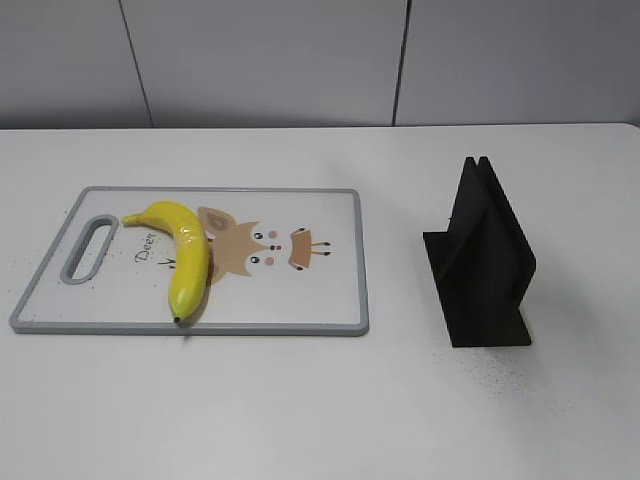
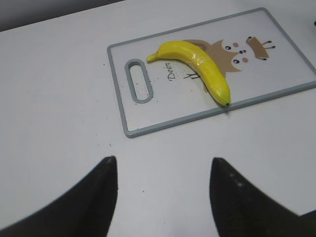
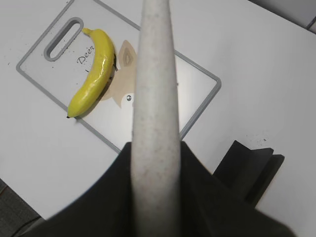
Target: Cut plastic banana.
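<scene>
On the left half of the white table [image 1: 300, 420] lies a grey-rimmed cutting board [image 1: 340, 270] printed with a cartoon deer and the word "Deer", and the plastic banana [image 1: 185, 255] rests on it near the slotted handle end, its stem toward the handle and its dark tip just at the board's near rim. To the right of the board, well apart from it, stands a black slotted holder [image 1: 485, 265]. Neither arm shows in the exterior view. From the left wrist view, the left gripper [image 2: 163, 192] hangs above bare table with its two dark fingers [image 2: 98, 197] spread wide and nothing between them; the banana sits on the board beyond the fingertips, clear of them and untouched. From the right wrist view, the right gripper [image 3: 153, 197] is pinched on a pale speckled blade-like tool [image 3: 154, 98] that runs edge-on up the middle of the picture between the black fingers [image 3: 108, 197]; the banana lies on the board to the left of that tool, apart from it, and the black holder shows at the lower right.
</scene>
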Tool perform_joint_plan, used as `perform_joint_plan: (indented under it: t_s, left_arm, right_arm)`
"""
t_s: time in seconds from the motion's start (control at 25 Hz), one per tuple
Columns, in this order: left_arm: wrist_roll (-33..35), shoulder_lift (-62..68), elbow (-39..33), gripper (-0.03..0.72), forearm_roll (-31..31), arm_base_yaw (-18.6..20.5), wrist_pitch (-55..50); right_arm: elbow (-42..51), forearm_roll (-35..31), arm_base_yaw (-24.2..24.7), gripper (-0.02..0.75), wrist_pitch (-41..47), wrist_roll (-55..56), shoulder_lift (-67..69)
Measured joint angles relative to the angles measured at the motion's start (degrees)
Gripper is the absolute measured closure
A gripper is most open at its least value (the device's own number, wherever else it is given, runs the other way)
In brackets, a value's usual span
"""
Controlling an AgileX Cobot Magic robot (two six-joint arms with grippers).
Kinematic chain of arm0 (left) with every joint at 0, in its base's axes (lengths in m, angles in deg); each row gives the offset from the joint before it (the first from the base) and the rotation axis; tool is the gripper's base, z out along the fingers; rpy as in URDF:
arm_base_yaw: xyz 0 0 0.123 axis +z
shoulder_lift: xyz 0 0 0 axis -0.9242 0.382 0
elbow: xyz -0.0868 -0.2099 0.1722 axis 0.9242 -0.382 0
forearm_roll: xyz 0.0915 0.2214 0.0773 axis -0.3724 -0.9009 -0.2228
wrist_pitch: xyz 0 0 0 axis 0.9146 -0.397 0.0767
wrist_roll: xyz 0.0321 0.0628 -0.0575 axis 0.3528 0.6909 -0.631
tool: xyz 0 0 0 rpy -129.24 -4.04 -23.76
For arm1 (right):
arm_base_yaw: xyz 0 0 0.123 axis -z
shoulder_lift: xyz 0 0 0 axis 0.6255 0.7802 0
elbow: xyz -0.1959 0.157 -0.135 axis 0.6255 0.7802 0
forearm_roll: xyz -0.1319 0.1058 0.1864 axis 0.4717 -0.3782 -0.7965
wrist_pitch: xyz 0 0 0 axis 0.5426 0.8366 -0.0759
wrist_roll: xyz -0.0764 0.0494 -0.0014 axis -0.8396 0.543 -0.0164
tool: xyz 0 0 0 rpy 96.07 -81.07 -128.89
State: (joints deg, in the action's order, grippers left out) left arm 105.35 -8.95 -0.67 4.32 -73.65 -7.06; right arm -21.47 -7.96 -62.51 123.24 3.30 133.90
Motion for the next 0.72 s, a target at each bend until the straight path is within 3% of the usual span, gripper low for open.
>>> perform_joint_plan:
  t_s: [0.24, 0.4, 0.72]
  left_arm:
    - [-0.4, -7.5, -6.9, 0.142, 2.9, 0.0, -0.4]
    - [-1.1, -11.0, -7.4, 0.169, 3.8, 0.0, -0.6]
    - [-8.8, -15.0, -7.5, 0.187, -0.3, 0.0, -0.3]
  right_arm:
    - [7.9, 0.0, 0.0, 0.556, -0.1, 0.4, -4.4]
    - [14.8, 0.1, 0.0, 0.556, -0.2, 0.4, -7.5]
    - [27.8, 0.4, 0.0, 0.556, -4.6, 2.5, -14.0]
